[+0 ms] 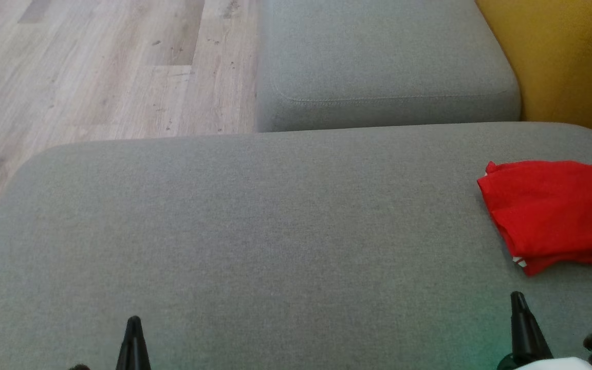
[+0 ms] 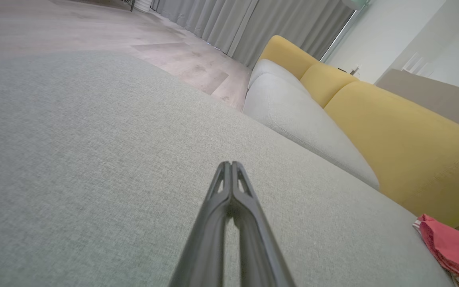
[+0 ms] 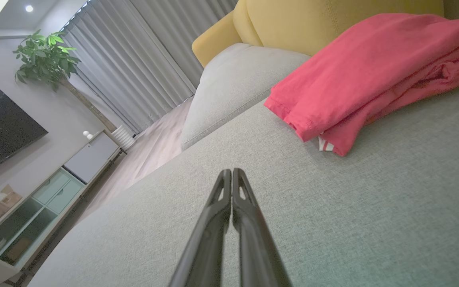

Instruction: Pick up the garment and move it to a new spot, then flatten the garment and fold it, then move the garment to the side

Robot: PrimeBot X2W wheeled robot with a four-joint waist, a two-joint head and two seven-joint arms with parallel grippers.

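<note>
Head view: folded garment (image 1: pixel 553 213) lay aside, task seemingly finished; left gripper (image 1: pixel 133 321) and right gripper (image 1: pixel 517 297), pressed together empty, needed only keep clear.

The garment (image 1: pixel 553 213) was bright red, with a small patch of white stripes (image 1: pixel 520 262) at one lower corner, and the sofa seat (image 1: pixel 275 231) under it was plain grey woven fabric with a faint fleck. The backrest (image 1: pixel 568 56) was mustard yellow, the floor (image 1: pixel 95 67) pale wood-grain planks with darker streaks, and the curtains (image 3: pixel 142 59) grey. The left gripper (image 2: pixel 230 163) and right gripper (image 3: pixel 229 170) were both black.
</note>
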